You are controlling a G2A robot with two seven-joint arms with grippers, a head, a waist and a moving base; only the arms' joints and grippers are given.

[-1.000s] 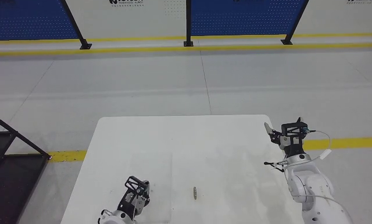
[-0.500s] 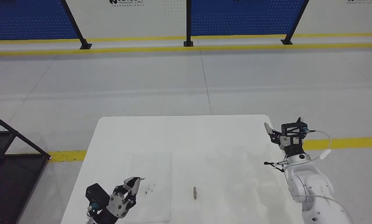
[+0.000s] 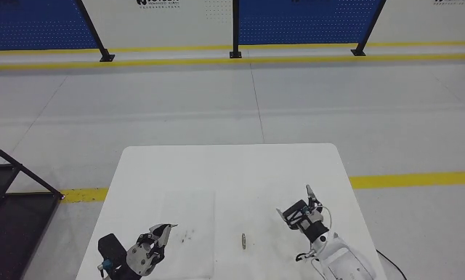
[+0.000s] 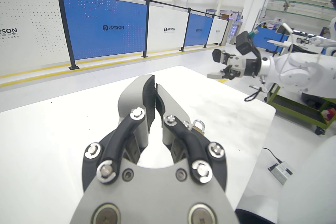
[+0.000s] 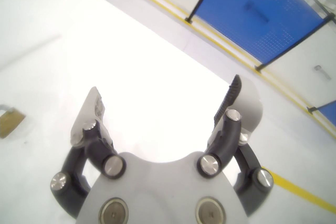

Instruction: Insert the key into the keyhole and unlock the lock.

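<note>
A small brass padlock (image 3: 244,241) with a silver shackle lies on the white table (image 3: 218,171), near the front edge. My left gripper (image 3: 161,231) is raised at the front left, a short way left of the padlock; in the left wrist view the left gripper (image 4: 155,87) is shut, with nothing visible between its pads. Part of the padlock (image 4: 198,126) peeks out beside one finger. My right gripper (image 3: 298,209) hovers to the right of the padlock, open and empty. In the right wrist view the right gripper (image 5: 162,101) is spread wide, with the padlock (image 5: 9,120) off to one side. I see no key.
A few dark specks (image 3: 186,235) mark the table beside my left gripper. Off the table's right side stand a green cart (image 4: 296,104) and a small grey box with a cable (image 4: 281,170) on the floor. A black frame (image 3: 22,180) stands left of the table.
My right arm has swung in from the table's far right edge to just right of the padlock. My left gripper turned and slid a little to the left.
</note>
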